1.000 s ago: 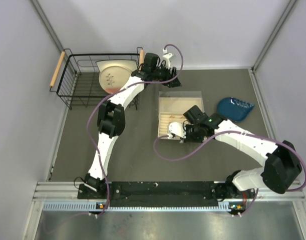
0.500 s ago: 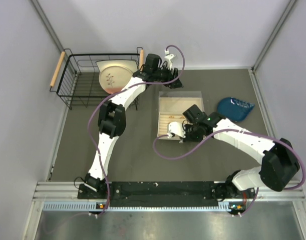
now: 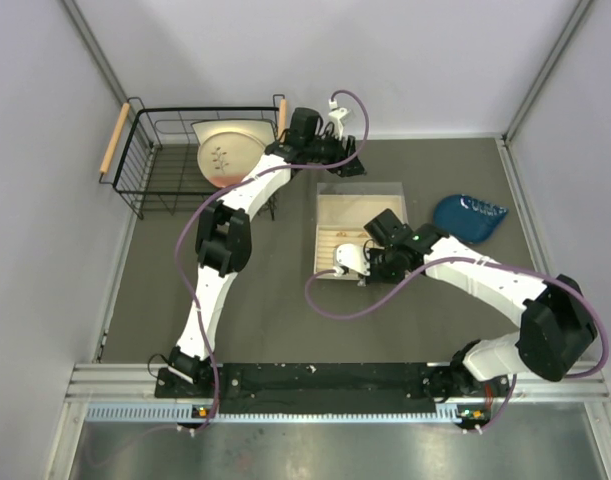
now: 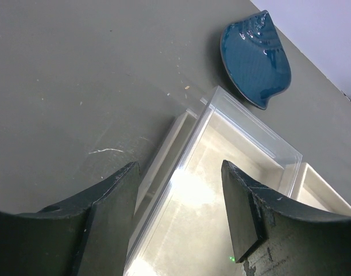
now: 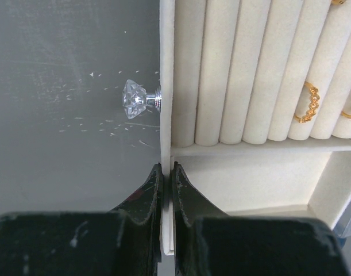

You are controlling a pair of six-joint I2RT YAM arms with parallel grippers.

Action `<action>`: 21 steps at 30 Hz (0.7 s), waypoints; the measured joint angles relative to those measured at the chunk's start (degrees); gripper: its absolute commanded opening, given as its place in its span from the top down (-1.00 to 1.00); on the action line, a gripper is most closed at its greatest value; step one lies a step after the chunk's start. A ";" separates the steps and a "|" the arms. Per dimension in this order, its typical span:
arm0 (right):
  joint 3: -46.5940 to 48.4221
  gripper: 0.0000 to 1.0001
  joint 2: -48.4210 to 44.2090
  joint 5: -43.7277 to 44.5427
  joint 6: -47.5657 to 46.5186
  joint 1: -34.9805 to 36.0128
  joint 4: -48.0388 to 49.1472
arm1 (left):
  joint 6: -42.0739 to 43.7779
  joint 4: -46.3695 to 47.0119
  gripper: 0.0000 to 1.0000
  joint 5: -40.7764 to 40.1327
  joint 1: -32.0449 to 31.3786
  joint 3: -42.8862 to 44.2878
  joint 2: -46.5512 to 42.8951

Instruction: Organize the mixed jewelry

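Rings [image 5: 306, 103] could jolt off the cushion [image 5: 232, 69] if the right gripper [image 5: 165, 172], clenched on the drawer front [image 5: 166, 69], jerks; left gripper [image 4: 180, 172] open.

I record a grey worktop [image 3: 265, 300], scuffed with pale flecks. At its far left stands a black wire basket [image 3: 135, 172] with wooden handles, and a cream plate [image 3: 225, 150] leans inside it. Mid-worktop sits a clear case [image 4: 221, 190] with a beige drawer [image 3: 337, 215] projecting toward the near edge. The drawer holds cream rolls [image 5: 221, 69] lying side by side, with a plain compartment past a divider. A faceted crystal knob [image 5: 135, 99] projects from its front wall. A blue leaf-shaped dish [image 3: 470, 216] lies right of the case, apart from it.
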 measured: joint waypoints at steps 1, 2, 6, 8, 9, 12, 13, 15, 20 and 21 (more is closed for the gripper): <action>0.00 1.00 0.17 0.00 -0.07 0.00 0.11 | -0.04 0.00 -0.30 0.04 0.00 0.00 0.00; 0.00 1.00 0.35 0.00 -0.09 -0.02 0.24 | -0.11 0.02 -0.30 0.13 0.00 0.00 0.00; 0.00 1.00 0.63 -0.02 -0.33 -0.24 0.44 | -0.35 0.09 -0.30 0.15 0.00 0.00 0.00; 0.00 1.00 0.63 0.00 -0.48 -0.37 0.59 | -0.48 0.13 -0.30 0.17 0.00 0.00 0.00; 0.00 1.00 0.63 -0.02 -0.48 -0.48 0.66 | -0.55 0.17 -0.30 0.20 0.00 0.00 0.00; 0.02 1.00 0.66 -0.35 -0.46 -0.92 0.76 | -0.68 0.31 -0.30 0.39 -0.04 0.00 0.02; 0.20 1.00 0.74 -0.55 -0.46 -1.25 0.70 | -0.68 0.42 -0.30 0.48 -0.04 0.00 0.11; 0.87 1.00 1.18 -0.92 -0.42 -2.08 0.85 | -0.70 0.68 -0.30 0.68 -0.11 0.00 0.31; 1.44 1.00 2.05 -1.70 -0.35 -3.23 1.29 | -0.70 0.98 -0.30 1.29 -0.50 -0.09 1.55; 1.44 1.00 2.21 -1.79 -0.35 -3.28 1.42 | -0.70 0.98 -0.30 1.36 -0.63 -0.09 1.79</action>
